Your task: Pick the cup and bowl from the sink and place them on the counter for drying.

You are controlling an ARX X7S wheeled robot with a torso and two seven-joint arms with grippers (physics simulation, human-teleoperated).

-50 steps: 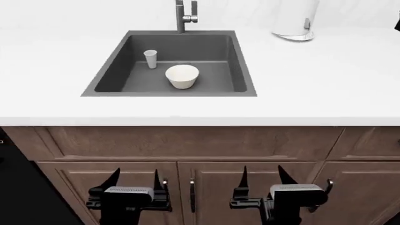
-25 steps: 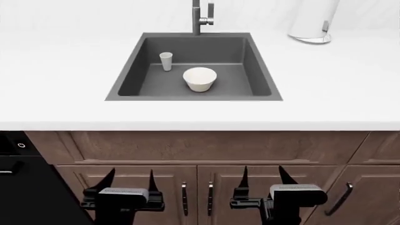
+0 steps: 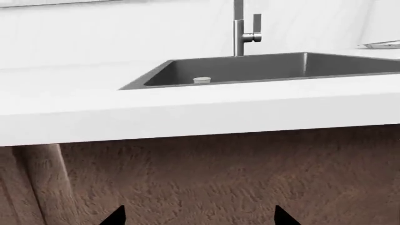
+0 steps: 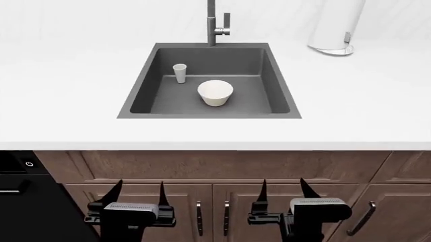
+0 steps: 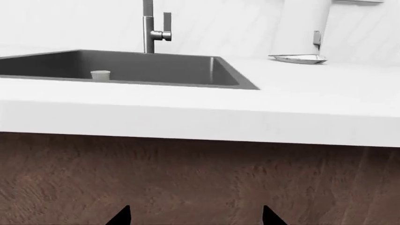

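Note:
The small white cup [image 4: 179, 72] stands upright in the dark grey sink [image 4: 269, 75], at its back left. The cream bowl [image 4: 215, 93] sits just right of it, nearer the front. Only the cup's rim shows in the left wrist view [image 3: 202, 80] and the right wrist view [image 5: 100, 74]; the bowl is hidden there. My left gripper [image 4: 140, 187] and right gripper [image 4: 283, 185] are both open and empty, low in front of the brown cabinet doors, below the white counter [image 4: 60, 101].
A tall grey faucet [image 4: 214, 22] rises behind the sink. A white paper-towel roll [image 4: 334, 25] stands on the counter at the back right. A black appliance [image 4: 20, 191] is at the lower left beside the cabinets [image 4: 215, 166].
The view has shifted: the sink and counter now sit lower and further right in the head view than a second ago. Both grippers stay open and low.

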